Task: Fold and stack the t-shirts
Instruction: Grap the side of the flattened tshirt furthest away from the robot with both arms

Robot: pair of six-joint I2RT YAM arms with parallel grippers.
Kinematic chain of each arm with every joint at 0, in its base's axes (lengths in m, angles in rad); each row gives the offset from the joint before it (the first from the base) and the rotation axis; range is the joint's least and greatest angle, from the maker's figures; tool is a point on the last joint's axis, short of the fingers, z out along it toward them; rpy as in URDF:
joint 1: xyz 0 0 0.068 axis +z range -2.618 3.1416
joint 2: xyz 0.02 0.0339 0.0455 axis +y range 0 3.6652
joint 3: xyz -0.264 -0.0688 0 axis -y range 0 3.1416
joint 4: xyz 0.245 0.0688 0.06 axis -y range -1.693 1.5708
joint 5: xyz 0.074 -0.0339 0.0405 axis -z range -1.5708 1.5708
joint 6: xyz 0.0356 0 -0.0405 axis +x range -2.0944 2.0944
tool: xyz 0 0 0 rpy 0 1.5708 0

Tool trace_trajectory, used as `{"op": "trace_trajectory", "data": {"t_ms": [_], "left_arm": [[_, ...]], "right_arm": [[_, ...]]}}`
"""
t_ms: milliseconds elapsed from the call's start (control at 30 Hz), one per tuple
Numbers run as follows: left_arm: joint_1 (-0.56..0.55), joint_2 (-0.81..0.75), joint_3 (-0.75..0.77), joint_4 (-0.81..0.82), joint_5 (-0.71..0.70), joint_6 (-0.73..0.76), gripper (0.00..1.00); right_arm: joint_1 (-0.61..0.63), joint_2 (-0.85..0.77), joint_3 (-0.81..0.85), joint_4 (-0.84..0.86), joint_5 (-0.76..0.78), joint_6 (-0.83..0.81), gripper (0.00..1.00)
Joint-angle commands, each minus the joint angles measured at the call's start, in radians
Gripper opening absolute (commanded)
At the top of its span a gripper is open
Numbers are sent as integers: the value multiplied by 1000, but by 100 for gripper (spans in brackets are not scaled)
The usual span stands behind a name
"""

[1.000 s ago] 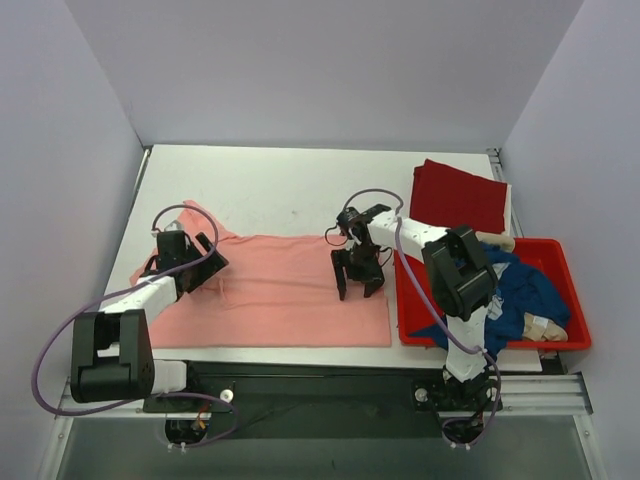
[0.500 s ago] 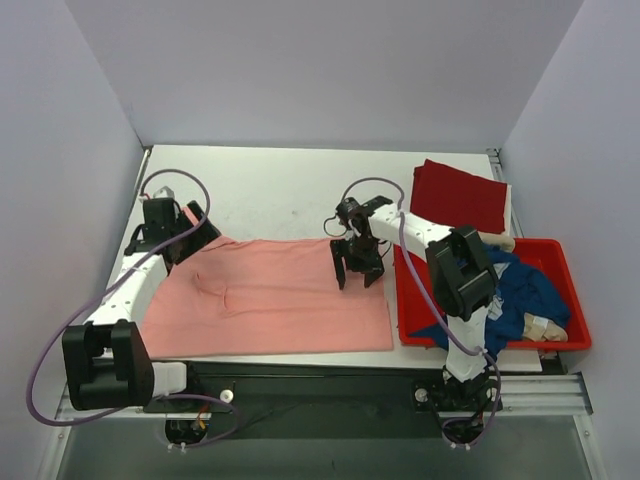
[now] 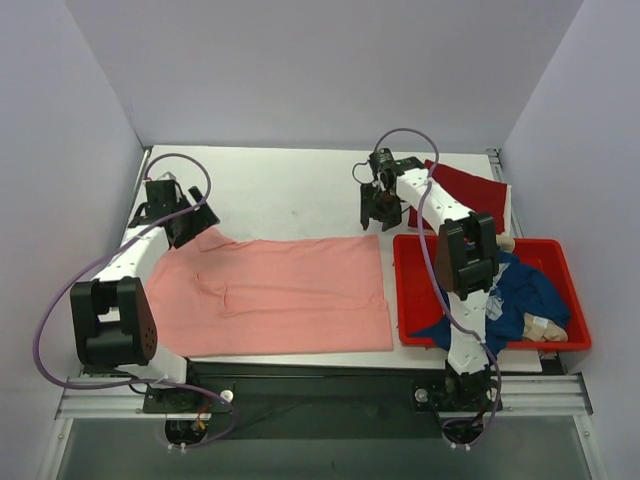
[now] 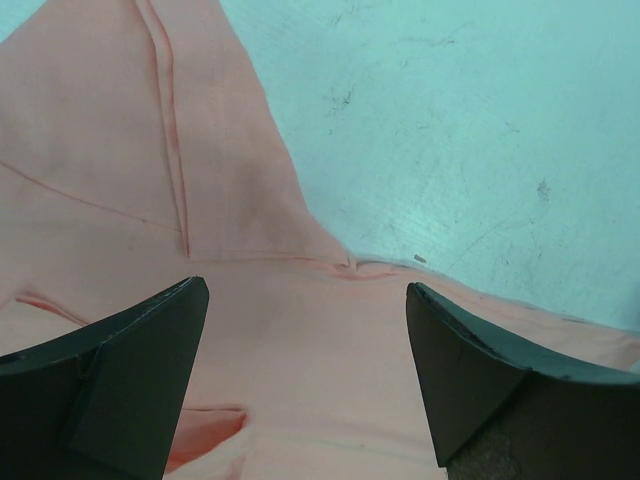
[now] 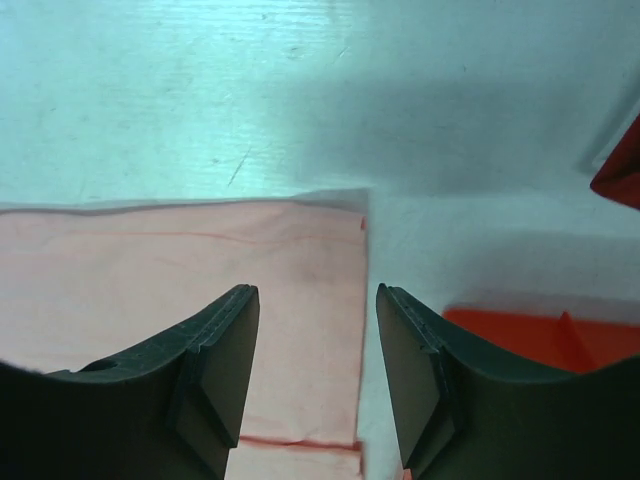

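A salmon-pink t-shirt [image 3: 270, 295] lies spread flat on the white table. My left gripper [image 3: 190, 226] hovers open over its far left corner by the sleeve; in the left wrist view the gripper [image 4: 300, 300] has only pink cloth [image 4: 130, 150] beneath it and nothing between the fingers. My right gripper [image 3: 378, 214] hangs open above the shirt's far right corner, and the right wrist view shows the gripper [image 5: 313, 300] straddling the cloth's edge [image 5: 200, 270] without holding it. A folded dark red t-shirt [image 3: 462, 196] lies at the back right. The navy blue t-shirt [image 3: 530, 290] is bunched in the tub.
A rigid red plastic tub [image 3: 490, 343] stands right of the pink shirt, its wall [image 5: 520, 335] close to my right fingers. Beige cloth [image 3: 545, 325] also lies in it. Bare table [image 3: 290, 190] stretches behind the shirt. Grey walls enclose three sides.
Both grippers moved toward the back of the table: the left to the shirt's far left corner, the right to its far right corner. The right jaws narrowed a little. The shirt lies flatter.
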Motion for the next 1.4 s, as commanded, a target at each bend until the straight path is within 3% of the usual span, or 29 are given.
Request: {"op": "trace_trajectory", "data": {"t_ms": [0, 400, 600, 933, 1100, 1367], "left_arm": [[10, 13, 67, 23, 18, 19, 91], [36, 112, 154, 0, 15, 40, 91], [44, 221, 246, -98, -115, 85, 91], [70, 320, 338, -83, -109, 92, 91], [75, 375, 379, -69, -135, 89, 91], [81, 467, 465, -60, -152, 92, 80]], "right_arm": [[4, 62, 50, -43, 44, -39, 50], [-7, 128, 27, -30, 65, -35, 43], [-22, 141, 28, -11, 33, -27, 41], [-45, 171, 19, -8, -15, -15, 34], [-48, 187, 13, -10, -14, -12, 7], [-48, 176, 5, -11, -19, -6, 4]]}}
